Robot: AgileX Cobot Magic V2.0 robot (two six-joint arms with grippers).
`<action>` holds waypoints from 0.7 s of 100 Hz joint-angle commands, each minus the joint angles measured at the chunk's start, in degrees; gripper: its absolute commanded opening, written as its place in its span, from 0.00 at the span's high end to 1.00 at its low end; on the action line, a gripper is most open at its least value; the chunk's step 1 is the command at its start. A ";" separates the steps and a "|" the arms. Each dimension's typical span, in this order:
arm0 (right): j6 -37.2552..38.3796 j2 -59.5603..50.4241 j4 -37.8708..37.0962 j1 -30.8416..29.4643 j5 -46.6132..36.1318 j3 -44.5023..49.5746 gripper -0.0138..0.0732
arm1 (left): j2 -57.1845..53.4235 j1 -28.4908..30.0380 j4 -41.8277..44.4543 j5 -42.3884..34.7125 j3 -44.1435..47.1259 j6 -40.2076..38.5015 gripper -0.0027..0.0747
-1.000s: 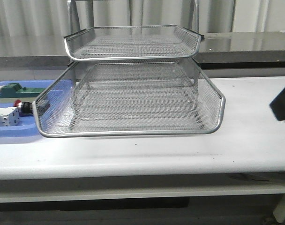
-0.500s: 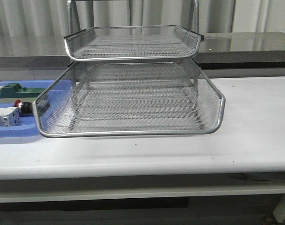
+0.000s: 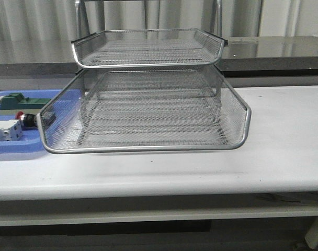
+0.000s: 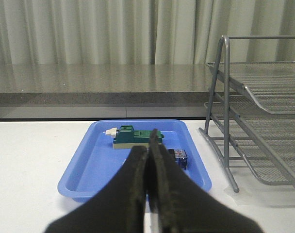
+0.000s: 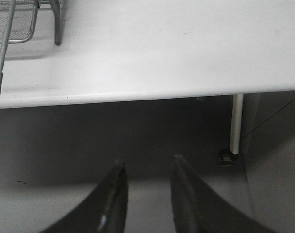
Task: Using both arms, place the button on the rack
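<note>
The button, red head and black body, lies in the blue tray left of the rack. The rack's middle wire tier is slid forward and holds nothing. Neither arm shows in the front view. My left gripper is shut with nothing in it and is aimed at the blue tray. A small dark boxy piece shows beside its fingers; I cannot tell whether it is the button. My right gripper is open and empty, above the table's front edge.
In the tray a green block lies at the back and a white component at the front. The rack's metal frame stands right of the tray. A table leg with a caster is in the right wrist view.
A black part of the right arm at the right edge of the front view one second ago has gone out of view. The rack and tray have not moved.
</note>
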 commanded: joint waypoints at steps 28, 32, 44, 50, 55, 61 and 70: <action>0.17 0.09 -1.15 -0.11 -2.33 -1.93 0.92 | -1.73 -0.11 -0.23 -4.83 1.83 -0.37 0.99; 0.17 0.09 -1.15 -0.11 -2.33 -1.93 0.92 | -1.73 -0.11 -0.23 -4.83 1.83 -0.37 0.99; 0.17 0.09 -1.15 -0.11 -2.33 -1.93 0.92 | -1.73 -0.11 -0.23 -4.83 1.83 -0.37 0.99; 0.17 0.09 -1.15 -0.11 -2.33 -1.93 0.92 | -1.73 -0.11 -0.23 -4.83 1.83 -0.37 0.99; 0.17 0.09 -1.15 -0.11 -2.33 -1.93 0.92 | -1.73 -0.11 -0.23 -4.83 1.56 -0.37 0.99; 0.17 0.09 -1.15 -0.11 -2.33 -1.93 0.92 | -1.73 -0.11 -0.23 -4.83 0.86 -0.37 0.99; 0.17 0.09 -1.15 -0.11 -2.33 -1.93 0.92 | -1.73 -0.11 -0.23 -3.63 -1.22 -0.37 0.99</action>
